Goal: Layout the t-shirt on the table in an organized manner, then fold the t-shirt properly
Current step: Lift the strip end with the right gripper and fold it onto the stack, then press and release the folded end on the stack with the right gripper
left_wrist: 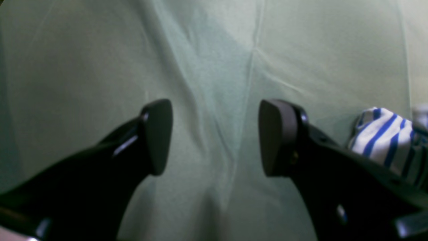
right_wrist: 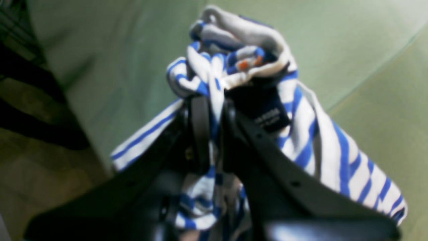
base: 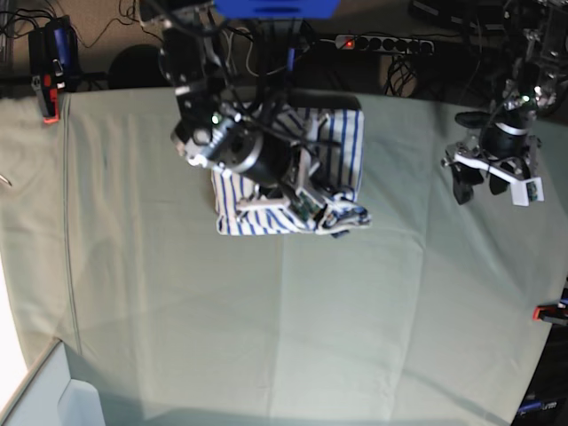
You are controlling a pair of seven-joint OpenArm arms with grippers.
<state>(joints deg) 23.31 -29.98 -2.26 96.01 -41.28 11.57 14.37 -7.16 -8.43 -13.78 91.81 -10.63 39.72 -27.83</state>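
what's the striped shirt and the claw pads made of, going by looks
The t-shirt looks like soft knit cotton, matte white with blue stripes: it bunches and droops where the right claw pinches it. The left claw is open; its pads look like smooth, matte black rubber or plastic, hard to say which.

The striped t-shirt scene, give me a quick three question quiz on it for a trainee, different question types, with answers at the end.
1. True or false: the right gripper is shut on the white, blue-striped cloth t-shirt.
2. Multiple choice: the left gripper is
A) clamped on a sleeve
B) open, with nothing between its pads, over the pale grey-green cloth table
C) pressing the shirt flat
3. Fill in: in the right wrist view, the small dark ____ of the shirt shows beside the gripper.

Key:
1. True; bunched cloth sits between its fingers.
2. B; only a bit of the shirt shows at the edge of the left wrist view.
3. Neck tag.
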